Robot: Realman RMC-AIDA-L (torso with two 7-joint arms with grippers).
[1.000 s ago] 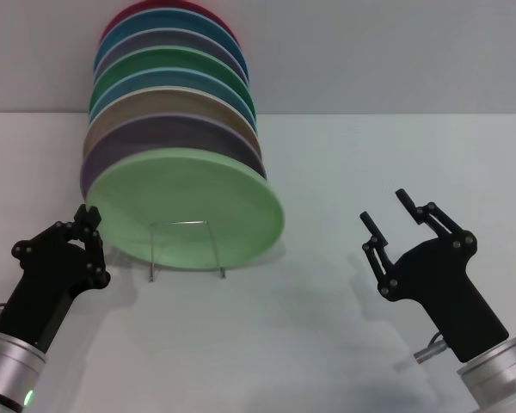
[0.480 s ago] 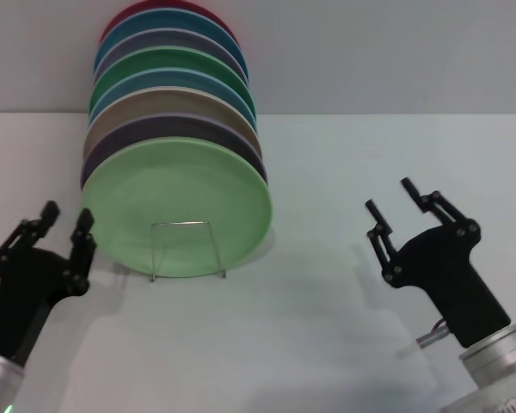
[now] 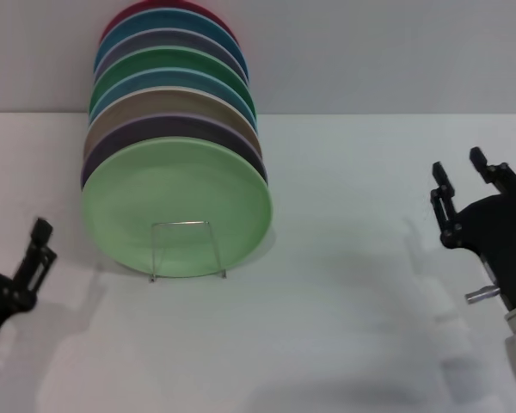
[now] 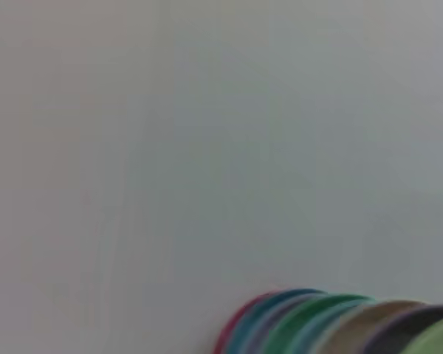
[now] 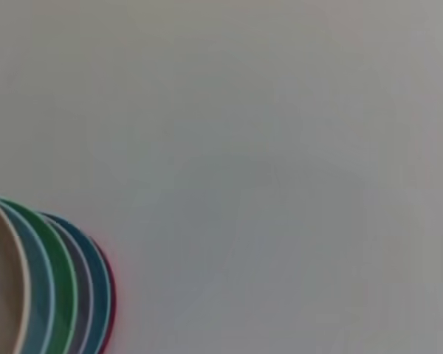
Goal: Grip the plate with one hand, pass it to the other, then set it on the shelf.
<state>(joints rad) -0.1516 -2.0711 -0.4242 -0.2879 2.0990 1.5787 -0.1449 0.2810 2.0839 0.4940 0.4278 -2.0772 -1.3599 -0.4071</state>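
While the round pale-green plate [image 3: 176, 206] stands frontmost of eight plates in the thin silvery wire shelf [image 3: 186, 249], my left gripper [image 3: 17, 258] and right gripper [image 3: 464, 176] hover spread, well apart from it.

plate [image 3: 176, 206] stands on shelf [image 3: 185, 249], frontmost of the plate row [image 3: 168, 86] running back toward 12. left gripper [image 3: 13, 258] at 8, right gripper [image 3: 464, 185] at 3, both apart from it.
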